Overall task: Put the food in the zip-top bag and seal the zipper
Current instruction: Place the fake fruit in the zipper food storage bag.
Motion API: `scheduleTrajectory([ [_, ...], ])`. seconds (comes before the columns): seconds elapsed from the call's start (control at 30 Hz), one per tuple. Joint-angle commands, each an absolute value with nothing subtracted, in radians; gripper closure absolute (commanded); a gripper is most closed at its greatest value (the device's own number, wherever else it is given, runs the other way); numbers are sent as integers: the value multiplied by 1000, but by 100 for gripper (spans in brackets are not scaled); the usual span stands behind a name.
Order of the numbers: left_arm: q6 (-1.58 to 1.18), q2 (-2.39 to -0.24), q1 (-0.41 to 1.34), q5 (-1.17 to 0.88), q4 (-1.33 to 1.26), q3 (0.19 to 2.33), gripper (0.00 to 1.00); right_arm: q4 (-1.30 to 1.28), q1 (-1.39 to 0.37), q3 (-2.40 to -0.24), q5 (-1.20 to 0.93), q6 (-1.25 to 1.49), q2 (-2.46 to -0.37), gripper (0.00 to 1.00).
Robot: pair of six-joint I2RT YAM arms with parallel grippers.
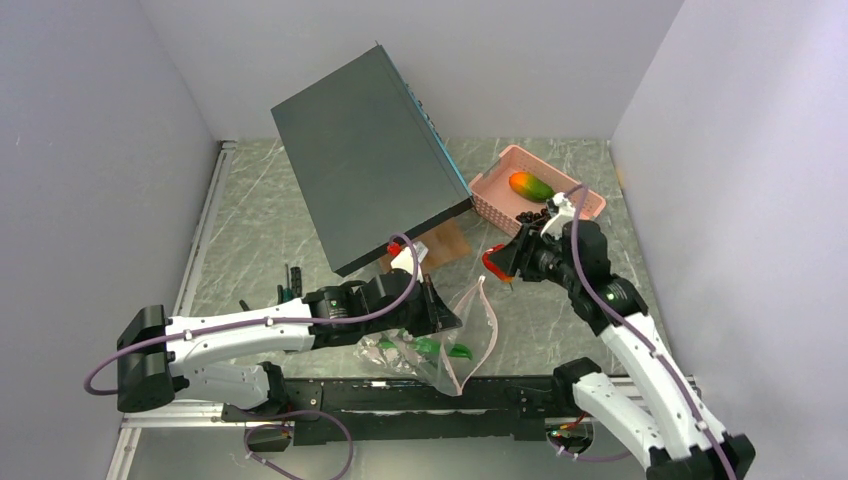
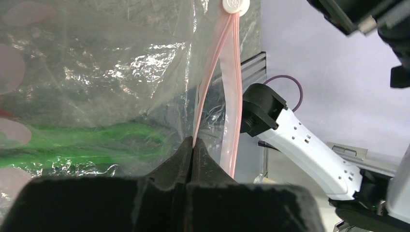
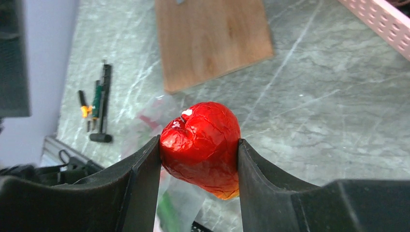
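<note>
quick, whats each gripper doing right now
left gripper: closed, fingers pinching the zip-top bag at its pink zipper.
right gripper: closed on a red food piece, held between the fingers.

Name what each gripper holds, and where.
Left gripper pinches the zip-top bag by its zipper; right gripper clamps the red piece across its sides.

No legible text or labels.
</note>
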State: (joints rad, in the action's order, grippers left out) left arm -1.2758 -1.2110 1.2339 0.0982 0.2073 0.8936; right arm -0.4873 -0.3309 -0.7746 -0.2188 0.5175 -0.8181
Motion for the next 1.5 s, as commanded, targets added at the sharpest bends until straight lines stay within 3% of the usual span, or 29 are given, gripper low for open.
scheduleTrajectory([
  [0.0, -1287, -1204, 1230, 82, 194, 902, 100, -511, -334, -736, -322, 573, -682, 100],
  [0.27, -1290, -1198, 1229, 101, 208, 914, 100, -498, -334, -761, -416, 556, -506, 100],
  [0.63, -1267, -1213, 1229, 81, 175, 963, 100, -178, -334, -687, -790, 603, -405, 100],
  [1.1, -1212, -1182, 1229, 106, 216, 1053, 100, -25, -334, -589, -875, 620, -404, 84],
  [1.47, -1220, -1152, 1227, 118, 208, 1034, 100, -41, -334, -542, -831, 606, -348, 35],
])
